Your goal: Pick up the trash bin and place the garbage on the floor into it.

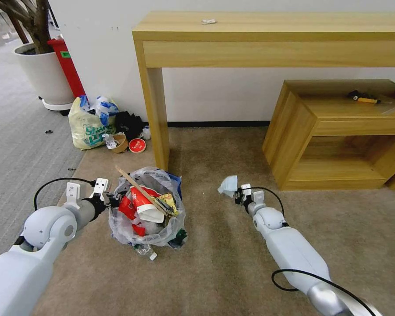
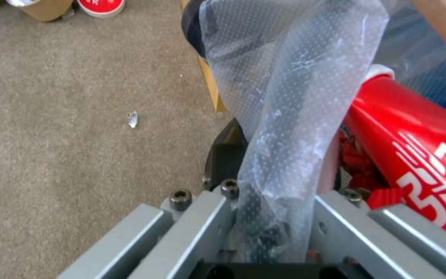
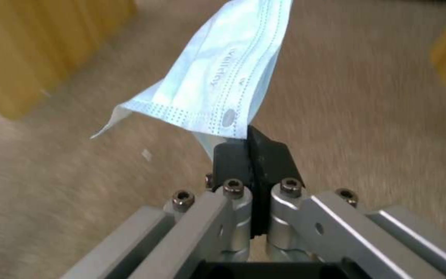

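— While the right gripper [image 3: 249,145] pinches it, where does that pale blue face mask [image 3: 223,83] sit?
— Its lower corner is caught between the two black pads [image 3: 272,157], which are pressed flat together; the rest stands up and fans beyond the fingertips. The right wrist view shows the stitching and faint print on it. From the head view it is just one small pale scrap [image 1: 228,185] held above the floor [image 1: 232,263], beside the bin and apart from it.
— And the left gripper [image 1: 112,199]?
— Clamped on the trash bin [image 1: 147,206] at its near rim. The left wrist view shows the clear dotted plastic liner [image 2: 285,128] bunched between the fingers, with the dark rim [image 2: 194,31] rising past them and a red printed cup [image 2: 419,143] just inside.
— Counts, beyond the fingers?
— One bin, heaped: one red and white cup, red wrappers, one wooden stick [image 1: 138,188] poking out. One clear plastic bottle with a white cap lies on the carpet against its base. Farther off, one yellowish printed bag [image 1: 85,127], one brown cup [image 1: 118,142] and one red lid [image 1: 137,145] by the wooden table leg [image 1: 158,118].
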{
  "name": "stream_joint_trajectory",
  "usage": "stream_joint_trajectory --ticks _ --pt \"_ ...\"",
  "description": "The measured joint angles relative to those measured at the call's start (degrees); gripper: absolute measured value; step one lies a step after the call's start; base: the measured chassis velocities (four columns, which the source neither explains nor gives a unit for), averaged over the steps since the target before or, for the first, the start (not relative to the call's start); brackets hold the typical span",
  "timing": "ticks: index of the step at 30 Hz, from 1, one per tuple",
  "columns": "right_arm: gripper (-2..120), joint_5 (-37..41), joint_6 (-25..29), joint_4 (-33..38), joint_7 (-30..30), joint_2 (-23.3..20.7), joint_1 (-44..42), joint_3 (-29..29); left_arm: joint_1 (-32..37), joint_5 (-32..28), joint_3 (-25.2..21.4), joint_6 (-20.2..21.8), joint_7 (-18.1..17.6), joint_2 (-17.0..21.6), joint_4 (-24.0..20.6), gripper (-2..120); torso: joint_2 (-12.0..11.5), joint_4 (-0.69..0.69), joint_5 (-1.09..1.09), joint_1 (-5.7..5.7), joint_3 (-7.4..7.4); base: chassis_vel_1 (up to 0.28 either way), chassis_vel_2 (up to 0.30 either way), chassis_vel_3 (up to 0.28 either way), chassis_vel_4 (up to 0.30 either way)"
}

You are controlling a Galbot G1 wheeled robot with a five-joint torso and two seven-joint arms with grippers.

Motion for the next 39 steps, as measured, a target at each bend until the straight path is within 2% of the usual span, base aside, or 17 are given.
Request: stream_joint_trajectory --ticks 2,4,6,8,10,12,14,19,20,26,30,34,39 --pt "0 0.77 0.08 5.93 -0.43 -1.88 -1.02 -0.01 0.09 0.05 0.16 0.0 -0.1 -0.09 -0.03 0 0.0 0.0 -0.02 0.0 0.0 0.0 0.0 0.0 0.0" --pt "0 0.82 0.16 6.62 -0.49 -2.13 -1.1 -0.02 0.1 0.05 0.18 0.0 -0.13 -0.09 -0.03 0 0.0 0.0 -0.03 0.0 0.0 0.0 0.0 0.0 0.0" --pt "0 2.6 0.51 13.22 -1.51 -5.26 -1.44 -0.46 0.07 0.08 0.33 0.0 -0.31 -0.06 0.02 0 0.0 0.01 -0.01 0.0 0.0 0.0 0.0 0.0 0.0" --pt "0 3.61 0.42 15.05 -1.71 -6.27 -1.43 -0.78 0.01 0.09 0.39 0.0 -0.31 -0.06 0.06 0 0.0 0.0 -0.03 0.0 0.0 0.0 0.0 0.0 0.0" --pt "0 6.56 -0.48 21.31 -2.39 -9.25 -0.92 -2.03 -0.26 0.1 0.61 0.0 -0.33 -0.01 0.27 0 0.0 -0.01 -0.01 0.0 0.0 0.0 0.0 0.0 0.0" --pt "0 7.22 -0.72 22.93 -2.63 -9.87 -0.7 -2.37 -0.39 0.12 0.7 0.0 -0.34 -0.01 0.36 0 0.0 -0.01 -0.02 0.0 0.0 0.0 0.0 0.0 0.0" --pt "0 9.62 -1.89 28.57 -3.91 -11.54 0.47 -3.87 -0.74 0.25 1.03 0.0 -0.41 -0.04 0.75 0 0.0 0.0 -0.02 0.0 0.0 0.0 0.0 0.0 0.0" --pt "0 13.89 -4.75 34.57 -5.41 -12.08 3.82 -7.51 -1.19 0.47 1.48 0.0 -0.49 -0.13 1.17 0 0.0 0.0 -0.03 0.0 0.0 0.0 0.0 0.0 0.0" --pt "0 13.89 -4.75 34.57 -5.41 -12.08 3.82 -7.51 -1.19 0.47 1.48 0.0 -0.49 -0.13 1.17 0 0.0 0.0 -0.03 0.0 0.0 0.0 0.0 0.0 0.0" --pt "0 20.46 -7.97 36.77 -4.83 -9.19 9.5 -17.47 -1.56 0.57 1.6 0.0 -0.59 -0.09 1.5 0 0.0 0.03 -0.02 0.0 0.0 0.0 0.0 0.0 0.0" --pt "0 22.77 -9.82 37.88 -3.66 -8.64 10.01 -21.43 -1.45 0.48 1.46 0.0 -0.61 0.16 1.41 0 0.0 0.02 -0.02 0.0 0.0 0.0 0.0 0.0 0.0" --pt "0 23.9 -10.96 38.5 -2.92 -9.19 9.81 -22.56 -1.38 0.41 1.32 0.0 -0.61 0.24 1.34 0 0.0 0.0 -0.03 0.0 0.0 0.0 0.0 0.0 0.0" --pt "0 25.39 -13.37 39.12 -1.47 -11.9 9.19 -24.37 -1.57 0.3 1.09 0.0 -0.61 0.17 1.3 0 0.0 -0.01 -0.02 0.0 0.0 0.0 0.0 0.0 0.0"
